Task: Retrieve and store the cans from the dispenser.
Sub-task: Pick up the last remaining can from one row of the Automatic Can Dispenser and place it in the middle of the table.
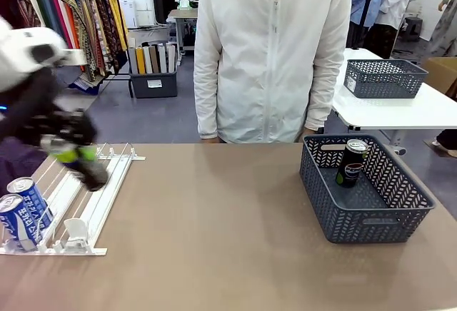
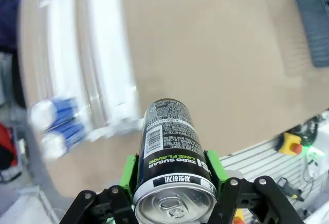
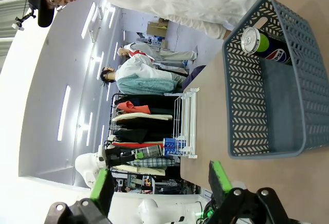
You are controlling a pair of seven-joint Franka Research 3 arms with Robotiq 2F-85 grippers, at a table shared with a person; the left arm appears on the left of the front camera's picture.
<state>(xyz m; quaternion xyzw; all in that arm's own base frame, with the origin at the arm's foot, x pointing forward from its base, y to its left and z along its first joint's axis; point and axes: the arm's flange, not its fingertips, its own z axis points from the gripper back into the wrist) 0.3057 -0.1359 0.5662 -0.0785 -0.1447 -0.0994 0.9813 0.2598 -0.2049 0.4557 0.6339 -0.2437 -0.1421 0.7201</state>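
So the left gripper is clamped narrow on a slim black drink can with yellow-green lettering and a silver top. In the left wrist view the can is pinched between the green pads, pull-tab end toward the camera. In the front view that can is seen blurred, held tilted over the far half of the flat white wire-rail dispenser at the left side of the brown tabletop. It can't be told whether it touches the rails.

Two blue-and-white cans are left lying side by side in the dispenser's near end, next to the white pusher tabs.

The right gripper is spread wide with nothing gripped, as seen in the right wrist view.

Another black can is stood upright in the far corner of the dark grey lattice plastic basket on the right side. A person in a white zip jacket is stood at the far edge.
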